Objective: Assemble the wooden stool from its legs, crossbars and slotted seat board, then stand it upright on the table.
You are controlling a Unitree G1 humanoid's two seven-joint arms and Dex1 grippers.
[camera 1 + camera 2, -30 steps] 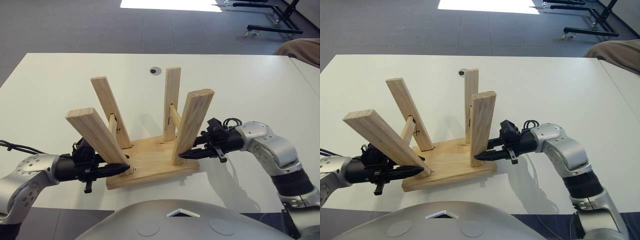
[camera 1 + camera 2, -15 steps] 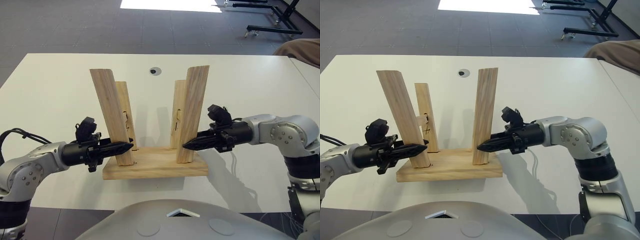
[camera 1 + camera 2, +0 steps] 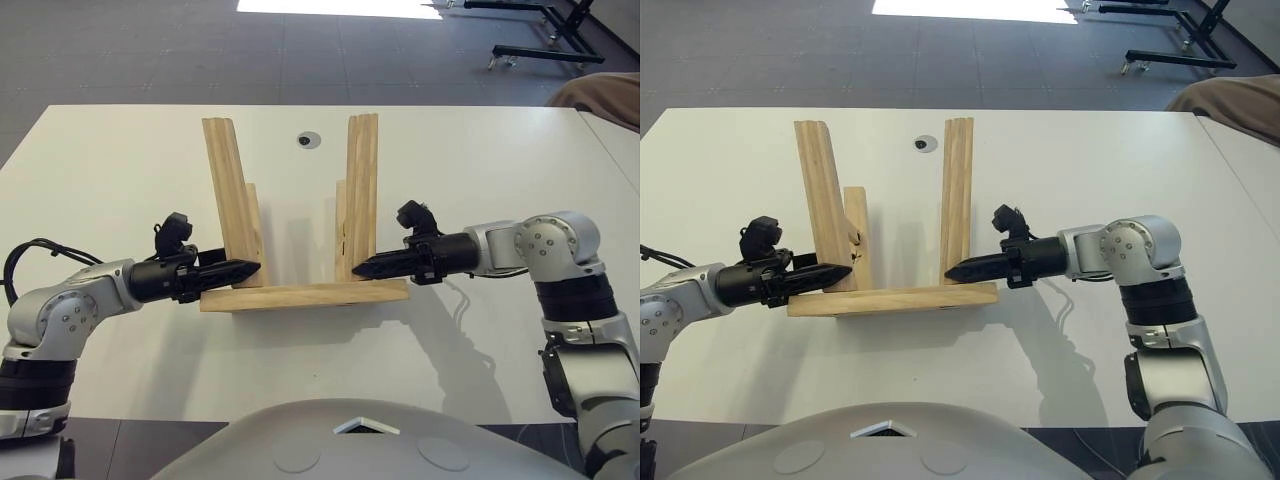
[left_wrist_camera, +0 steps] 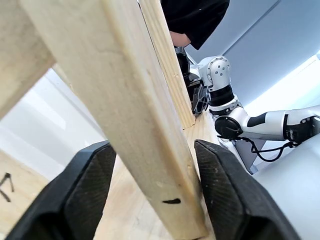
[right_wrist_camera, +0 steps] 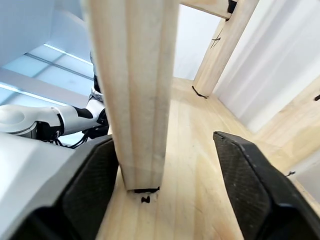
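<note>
Four pale wooden legs [image 3: 232, 200] are counted on one slotted pale wooden seat board [image 3: 300, 296] – two near, two partly hidden behind – tilted over the white surface [image 3: 120, 170], apparently for turning upright; crossbars [image 5: 205, 6] cannot be counted. The left end effector [image 3: 247, 268] is clamped on one near leg – the right end effector [image 3: 362, 268] is spread astride the other

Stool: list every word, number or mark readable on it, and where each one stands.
No printed words, brands or numbers on the stool.
Short black pen dash, not a letter, low on the leg.
Small pen scribble like a cross on the far leg: too unclear to read.
</note>
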